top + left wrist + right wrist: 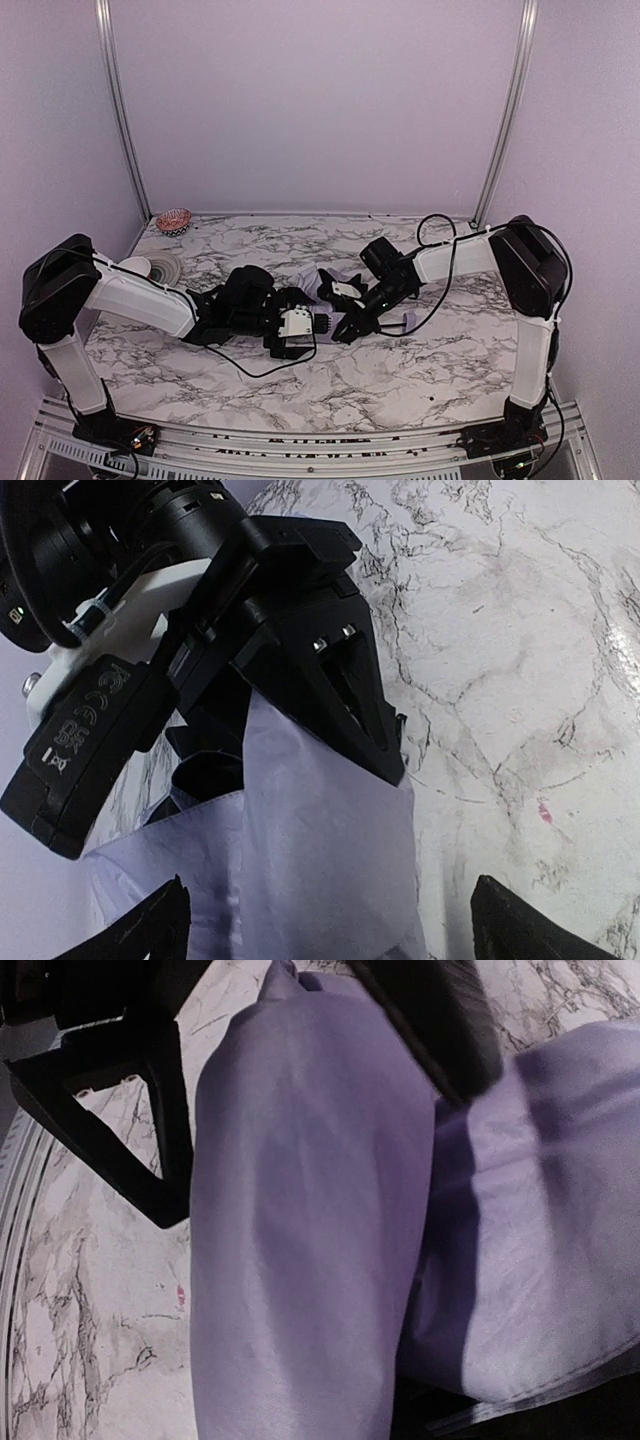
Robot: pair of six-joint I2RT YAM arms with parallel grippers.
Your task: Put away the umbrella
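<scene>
Lavender umbrella [300,1260] fabric lies bunched in the middle of the table [520,630], one fold pinched in the right gripper [355,318]. Left gripper [330,935] spread wide, empty, fabric dead ahead between its jaws. Shaft axis hidden. Left arm looks free to regrasp.

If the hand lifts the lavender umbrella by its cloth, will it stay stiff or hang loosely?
Probably floppy: the umbrella cloth bends in soft folds where the right hand pinches it. It looks thin and smooth, so it is likely light and may slip from a weak grip.
</scene>
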